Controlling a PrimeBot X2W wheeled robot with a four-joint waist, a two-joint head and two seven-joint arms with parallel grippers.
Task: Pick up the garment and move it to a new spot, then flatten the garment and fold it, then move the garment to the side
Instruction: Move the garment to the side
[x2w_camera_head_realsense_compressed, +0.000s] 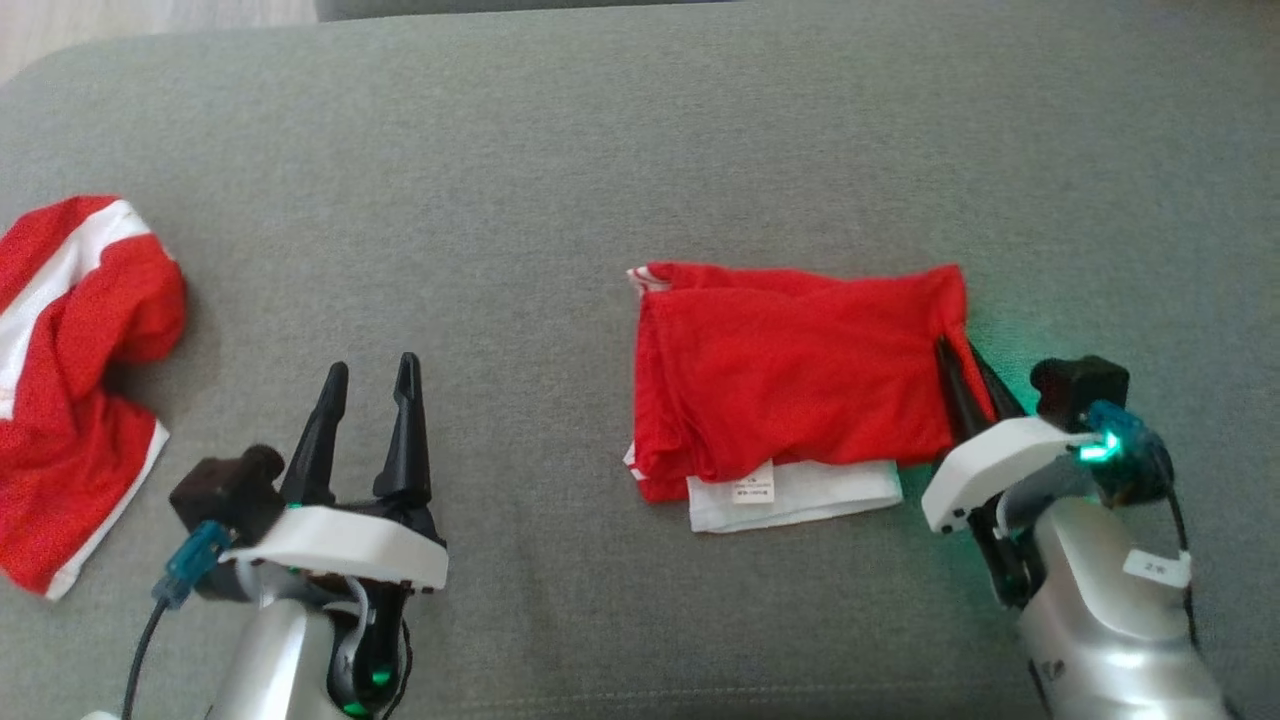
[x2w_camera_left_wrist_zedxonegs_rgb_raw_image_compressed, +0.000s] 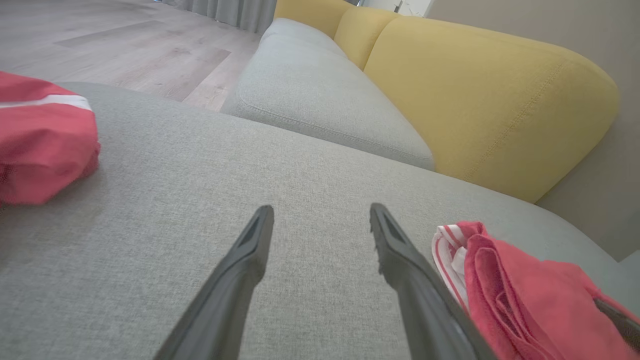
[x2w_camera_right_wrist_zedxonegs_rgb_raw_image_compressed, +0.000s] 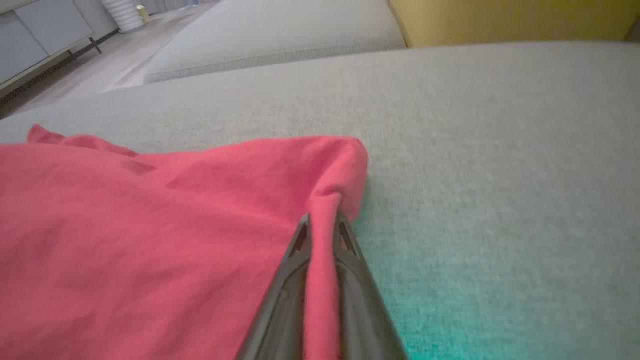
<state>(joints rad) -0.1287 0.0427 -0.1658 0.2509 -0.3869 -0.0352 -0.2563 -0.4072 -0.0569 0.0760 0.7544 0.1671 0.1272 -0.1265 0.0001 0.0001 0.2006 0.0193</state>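
Head view: right gripper (x2w_camera_head_realsense_compressed: 957, 350) pinches the folded garment (x2w_camera_head_realsense_compressed: 790, 390) at its 3 o'clock edge, left gripper (x2w_camera_head_realsense_compressed: 373, 365) wide open at 8 o'clock; left wrist view: garment at 4 o'clock; right wrist view: garment squeezed tight, so I think sliding it aside gently comes next.

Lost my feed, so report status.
Right gripper shut on folded red garment, at its edge. Left gripper open, empty. Second red garment far left, not in the way.
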